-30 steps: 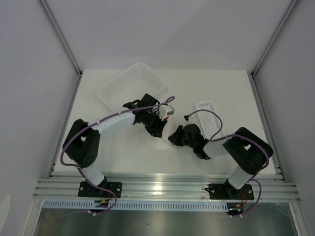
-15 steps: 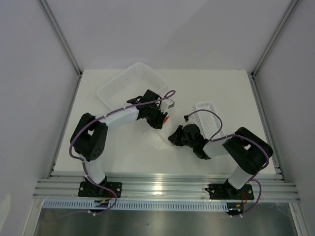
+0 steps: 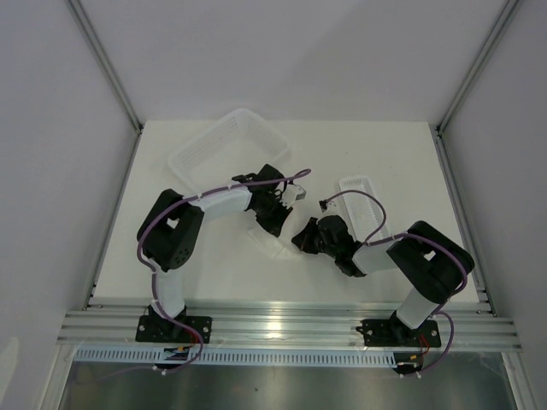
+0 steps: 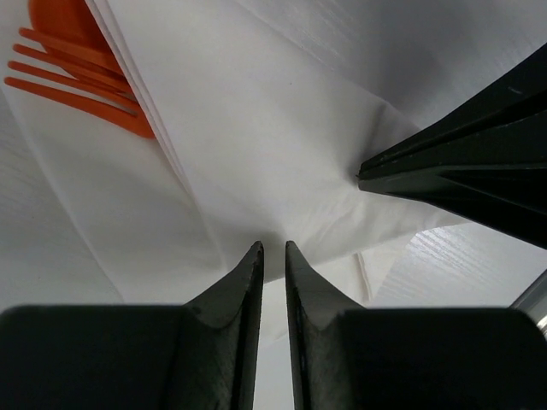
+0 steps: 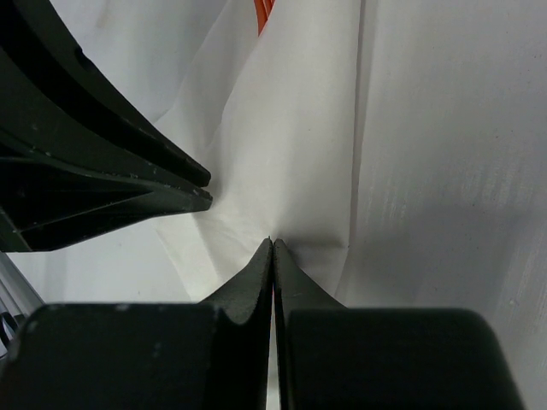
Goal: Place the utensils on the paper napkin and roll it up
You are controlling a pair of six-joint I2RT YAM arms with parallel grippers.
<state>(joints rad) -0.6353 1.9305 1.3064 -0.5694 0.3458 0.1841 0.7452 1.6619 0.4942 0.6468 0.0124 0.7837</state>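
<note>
Right gripper [image 5: 272, 242] jaws pinch thin white paper napkin [image 4: 282, 145], left gripper jaws slightly apart over it; slim orange-red plastic utensils [image 4: 77, 77] poke from its fold.

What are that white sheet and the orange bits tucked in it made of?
The paper napkin looks like thin matte paper: it creases and folds softly. The utensils look like smooth orange plastic, going by their even colour and slim moulded tines.

- Bright, even light washes the white table [image 3: 256, 282]; shadows are soft and faint.
- Wrist views: near fingers [image 4: 231, 290] and paper napkin [image 4: 282, 145] sharp.
</note>
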